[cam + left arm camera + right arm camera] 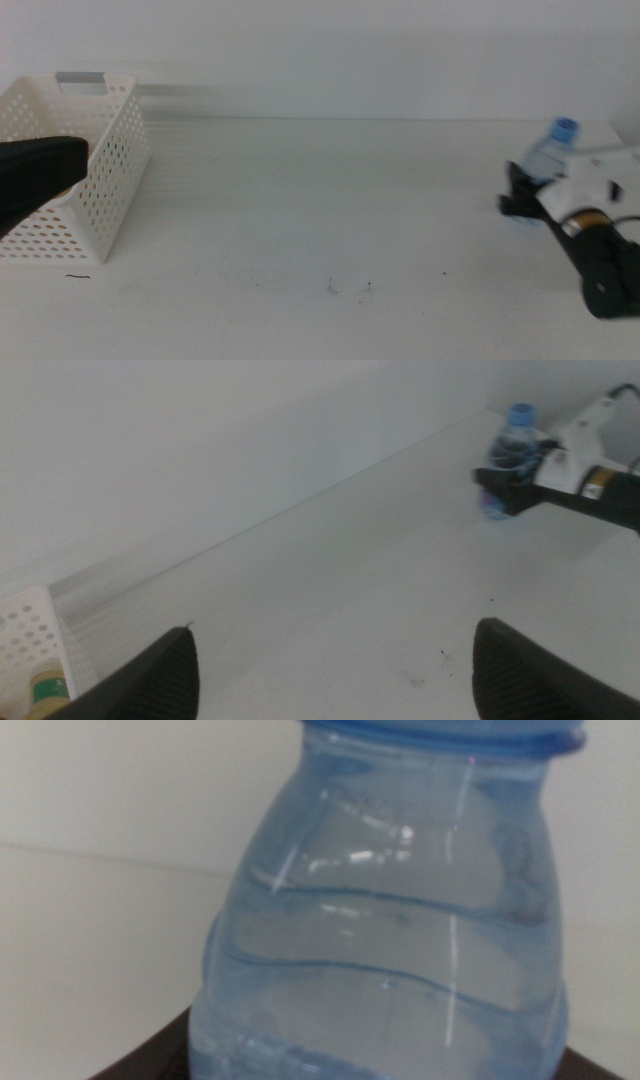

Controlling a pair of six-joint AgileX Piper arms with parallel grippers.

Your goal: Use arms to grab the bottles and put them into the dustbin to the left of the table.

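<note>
At the far right of the table (pixel 330 200), my right gripper (pixel 522 197) is shut on the clear, blue-capped water bottle (pixel 551 150), which leans a little. The bottle (pixel 400 920) fills the right wrist view, with the dark jaws only just showing at its base. The left wrist view shows the same bottle (pixel 510 445) held in the right gripper (pixel 503 490). My left gripper (pixel 330 650) is open and empty, and its dark end (pixel 55 165) hangs over the white dustbin (pixel 100 170) at the left. A yellow tea bottle (pixel 45 690) lies inside the dustbin (pixel 25 635).
The dustbin has perforated walls and a grey handle bar (pixel 82 77) on its far rim. A white wall runs behind the table. A few small dark specks (pixel 350 288) mark the tabletop near the front.
</note>
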